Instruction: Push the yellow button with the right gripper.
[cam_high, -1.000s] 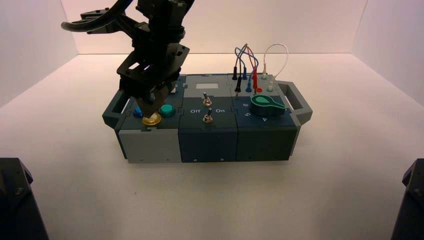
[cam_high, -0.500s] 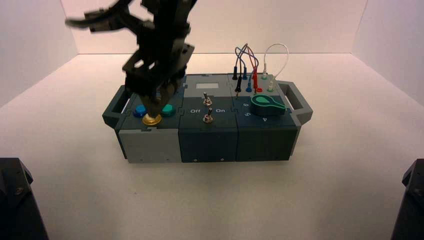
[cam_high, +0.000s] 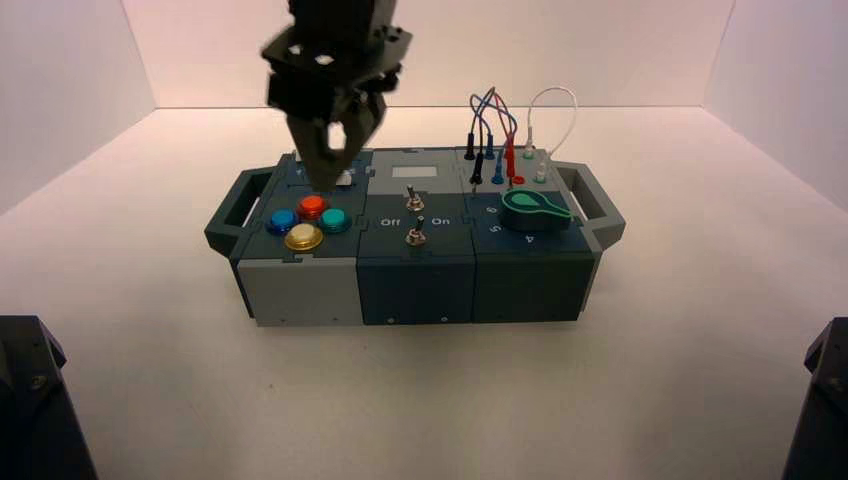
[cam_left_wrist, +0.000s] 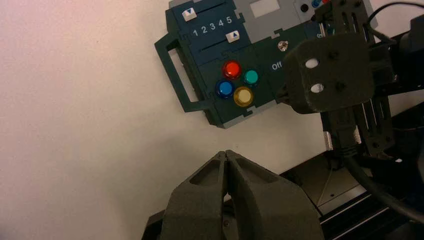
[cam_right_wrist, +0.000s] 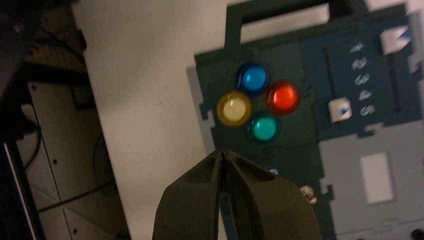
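At far left, left gripper (cam_left_wrist: 225, 152): parked over the desk (cam_high: 150, 400), off the box's (cam_high: 305, 292) near-left corner, fingers narrow and empty. Best kept there, out of the way.

Next along, yellow button (cam_high: 304, 237): near edge of the box, close to its near-left corner, nearest of its cluster. Right gripper (cam_high: 323, 180) above the box, farther toward the far edge than the button and apart from it – fingers drawn together, nothing between. Pressed already. If another press is due: bring the joined tips over the pale centre, go straight down, push evenly, lift straight up. Easy to clip red (cam_high: 312, 207) on the way in, or to slide off the dome toward blue (cam_high: 283, 221) or teal (cam_high: 334, 221). If not, simply keep clear.

Now the count, left to right: two sliders (cam_left_wrist: 232, 36) toward the far-left corner; four buttons – one blue, one yellow, one red, one teal; two switches (cam_high: 416, 236) mid-box; one green knob (cam_high: 530, 210) nearer the right edge; several wires (cam_high: 576, 106) by the far-right corner, too tangled for a sure number. Grippers: two.
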